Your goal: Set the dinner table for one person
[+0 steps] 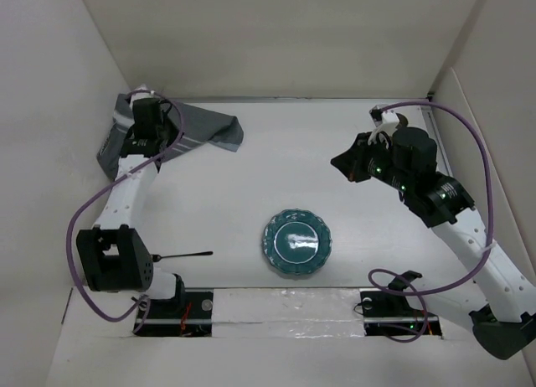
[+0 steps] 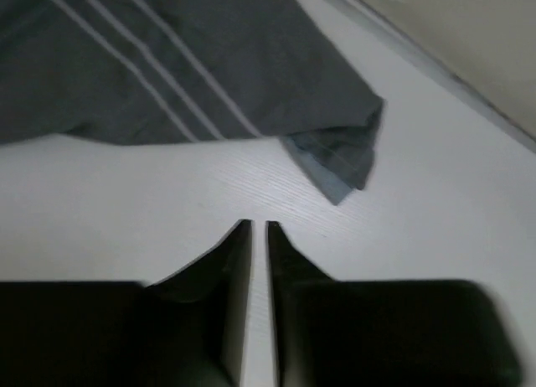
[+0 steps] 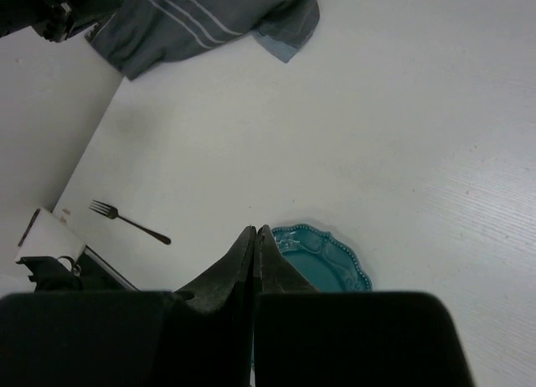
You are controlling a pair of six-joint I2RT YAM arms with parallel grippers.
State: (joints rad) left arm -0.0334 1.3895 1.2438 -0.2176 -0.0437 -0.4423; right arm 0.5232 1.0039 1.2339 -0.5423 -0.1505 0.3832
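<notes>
The dinner table (image 1: 276,169) is a plain white top. A teal scalloped plate (image 1: 296,243) lies near its front middle, with a dark fork (image 1: 180,255) to its left. A grey white-striped cloth (image 1: 197,129) is bunched at the far left corner. My left gripper (image 1: 155,140) hangs at that cloth; in its wrist view the gripper (image 2: 258,225) is slightly open and empty over bare table, just short of the cloth (image 2: 209,69). My right gripper (image 1: 342,163) is raised at the right, shut and empty (image 3: 255,229), clear of the plate (image 3: 327,257) and fork (image 3: 130,222).
White walls enclose the table on the left, back and right. The arm bases and their cables sit in a slot along the near edge (image 1: 285,307). A purple cable loops out from each arm.
</notes>
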